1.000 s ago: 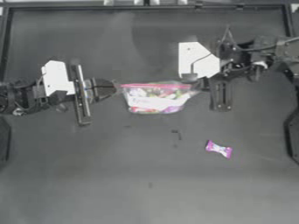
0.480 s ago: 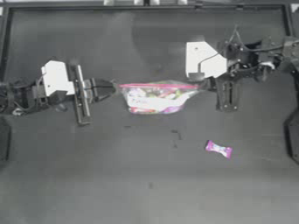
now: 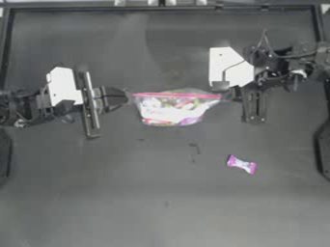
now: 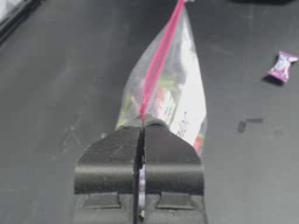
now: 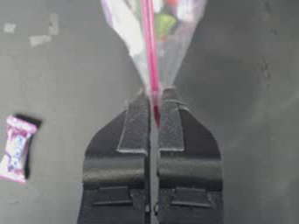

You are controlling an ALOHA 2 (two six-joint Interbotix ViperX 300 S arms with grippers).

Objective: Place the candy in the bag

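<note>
The bag is a clear zip bag with a pink strip along its mouth, stretched between both arms near the table's middle. My left gripper is shut on the bag's left end; its wrist view shows the bag pinched in the left gripper. My right gripper is shut on the right end, and its wrist view shows the bag clamped in the right gripper. The candy, pink-ended with a pale middle, lies on the table below and right of the bag, seen also as the candy and the candy.
The dark table has a few small dark marks below the bag. A raised rim runs along the far edge. The right arm's body lies at the upper right, the left arm's at the left.
The right gripper has drawn to the right with the bag's end, pulling the pink strip taut. The left gripper and the candy have stayed where they were.
</note>
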